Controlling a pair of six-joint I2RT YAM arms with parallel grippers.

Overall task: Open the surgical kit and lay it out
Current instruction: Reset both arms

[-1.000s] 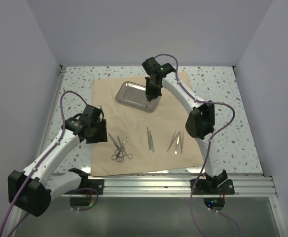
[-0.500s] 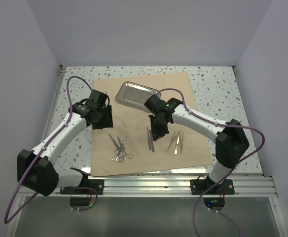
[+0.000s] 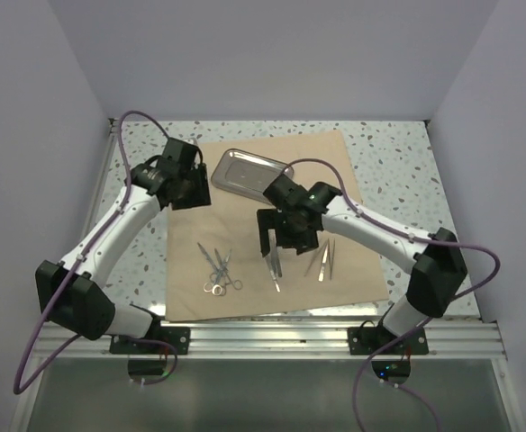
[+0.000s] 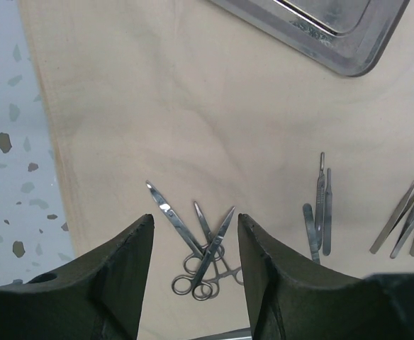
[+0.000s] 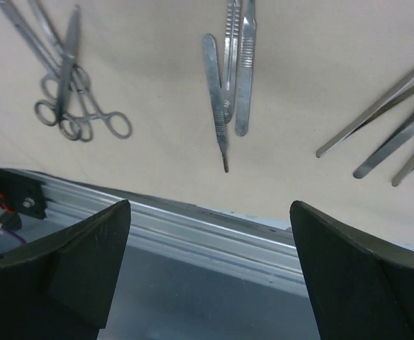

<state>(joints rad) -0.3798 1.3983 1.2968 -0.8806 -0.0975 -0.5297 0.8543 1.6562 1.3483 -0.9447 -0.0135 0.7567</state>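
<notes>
Biggest first: the speckled table (image 3: 407, 171) carries everything. The cloth wrap (image 3: 245, 211) lies opened flat across its ctr, w/ its near edge by the metal rail (image 3: 335, 335). My L arm (image 3: 119, 234) reaches out to the wrap's far-left corner. The R arm (image 3: 371, 225) bends in from the right to mid-wrap.

The steel tray (image 3: 249, 171) sits on the far part of the wrap, turned at an angle to its edges.

L gripper (image 3: 186, 187) hangs just left of the tray, over the cloth. On the L wrist cam its claw is part-way apart, nothing btwn the fingers. R gripper (image 3: 277, 241) hangs over the far ends of the middle tool group. On the R wrist cam that claw is spread wide and holds nothing. Can't tell how high either one is off the cloth.

Smallest items lie in a row on the wrap's near half, 3 groups set apart:
- Left: scissors and forceps (image 3: 218, 270), crossed over each other.
- Ctr: three slim flat handles (image 3: 275, 268), side by side.
- Right: tweezers (image 3: 322, 259), fanned.
</notes>
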